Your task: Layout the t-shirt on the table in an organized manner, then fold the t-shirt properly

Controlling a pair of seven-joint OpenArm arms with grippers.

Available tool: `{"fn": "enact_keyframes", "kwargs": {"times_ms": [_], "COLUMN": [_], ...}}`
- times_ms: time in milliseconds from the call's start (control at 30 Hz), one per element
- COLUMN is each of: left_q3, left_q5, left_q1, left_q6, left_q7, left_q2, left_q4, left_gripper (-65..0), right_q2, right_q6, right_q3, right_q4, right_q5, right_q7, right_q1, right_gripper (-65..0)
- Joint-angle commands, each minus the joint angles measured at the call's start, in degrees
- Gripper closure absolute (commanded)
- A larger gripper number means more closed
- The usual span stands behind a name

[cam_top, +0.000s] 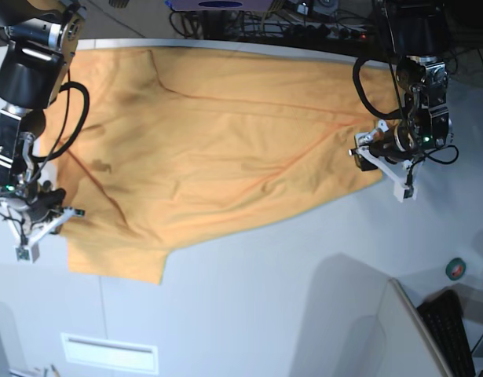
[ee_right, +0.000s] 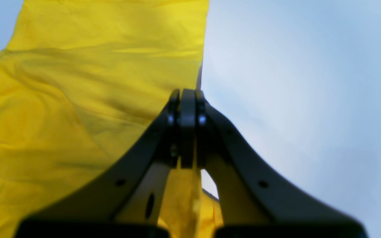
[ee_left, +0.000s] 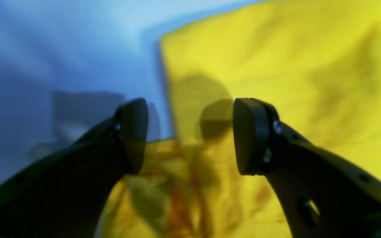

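You had the shirt spread mostly flat on the worktop, unfolded and creased: your right jaws pinched its edge between them, your left jaws gaped empty over its other edge, and every fold remained.

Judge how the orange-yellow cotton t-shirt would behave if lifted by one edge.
The orange-yellow cotton t-shirt would probably sag limply: it lies flat with soft creases across the white-grey table. It seems light, since the shut right gripper pinches just its edge. Dragging it would likely bunch it up.
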Motion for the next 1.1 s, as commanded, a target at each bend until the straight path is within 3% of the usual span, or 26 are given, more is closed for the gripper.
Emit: {"fn": "enact_keyframes", "kwargs": {"times_ms": [0,200,267,367,400,767,967,1067], "left_q3": [-0.06,-0.14,-0.23,-0.32,-0.32,-0.06,0.56,5.04], "left_q5": [-1.1,-5.59,-6.56,-8.14,-8.4,-7.61,1.8,5.22], "left_q1": [-0.79,-1.15,-1.15,-2.02,-2.64,-11.52,-15.65,-13.37], "left_q6": [0.22,0.3,0.3,0.3,0.48,0.66,0.3,0.3], "left_q7": [-0.41,-0.41,-0.59,-0.68,-0.68,-0.77,-0.77,-0.77], "left_q2": [-0.81,-0.54,-0.54,-0.63,-0.63,-1.34,-1.07,-0.9], "left_q4": [-0.62,-4.05,-4.05,-4.05,-4.22,-3.52,-1.15,4.66], "left_gripper": [-38.8,-37.2,-26.8,-1.3,0.0,0.0,0.0,0.0], "right_q2": [0.8,0.8,0.8,0.8,0.8,0.8,0.8,0.8], "right_q6": [0.03,0.03,0.03,0.03,0.03,0.03,0.03,0.03], "right_q3": [0.1,0.1,0.1,0.1,0.1,0.1,0.1,0.1], "right_q4": [0.97,0.97,0.97,0.97,0.97,0.97,0.97,0.97], "right_q5": [0.53,0.53,0.53,0.53,0.53,0.53,0.53,0.53], "right_q7": [1.42,1.42,1.42,1.42,1.42,1.42,1.42,1.42], "right_q1": [1.35,1.35,1.35,1.35,1.35,1.35,1.35,1.35], "right_gripper": [0.0,0.0,0.0,0.0,0.0,0.0,0.0,0.0]}}
